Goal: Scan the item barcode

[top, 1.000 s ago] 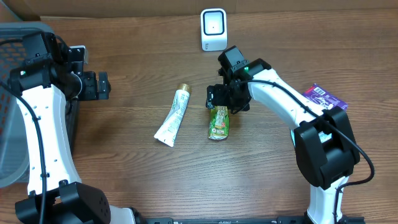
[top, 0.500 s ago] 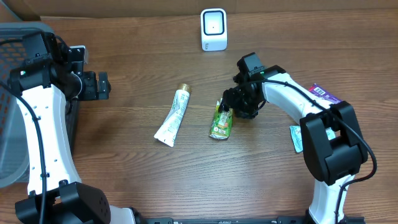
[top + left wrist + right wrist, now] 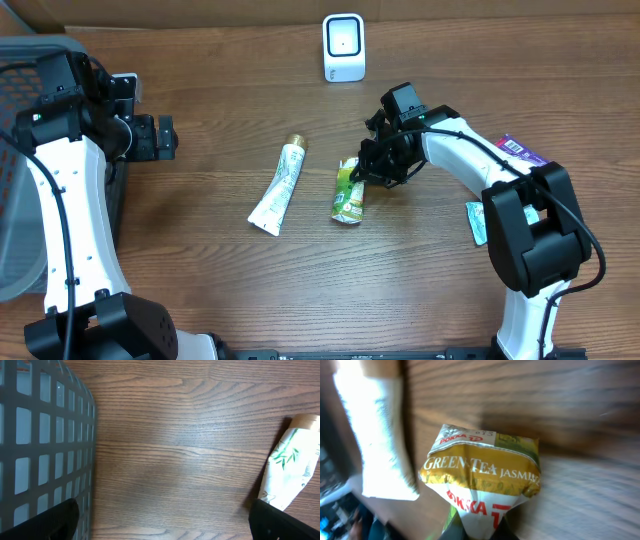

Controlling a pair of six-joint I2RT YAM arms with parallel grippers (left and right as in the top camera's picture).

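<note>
Item 1: green-and-gold foil green tea pouch (image 3: 349,192), just right of centre in the overhead frame, lying lengthwise up and down the picture on the brown wood-grain table (image 3: 200,290); its upper end sits in the right gripper (image 3: 372,170); the right wrist view shows the printed face with "GREEN TEA JASMINE" lettering, narrowing toward the bottom edge of that frame; no barcode can be made out on the side shown

Item 2: right gripper, clamped tight on the upper end of the green tea pouch, the black-and-white arm reaching in from the lower right of the overhead frame

Item 3: left gripper (image 3: 160,138), upper left of the overhead frame, jaws spread wide with nothing between them; in the left wrist view its dark fingertips (image 3: 55,522) sit at the two bottom corners

Item 4: white squeeze tube with gold cap (image 3: 279,186), left of the pouch and apart from it, slanted with the cap toward the upper right

Item 5: small white box-shaped scanner (image 3: 343,47), top centre, standing well above the pouch

Item 6: grey plastic mesh basket (image 3: 20,180), far left edge, beside the left arm

Item 7: flat purple packet (image 3: 523,155), right edge

Item 8: small pale green packet (image 3: 474,222), lower right, partly hidden by the right arm's base
</note>
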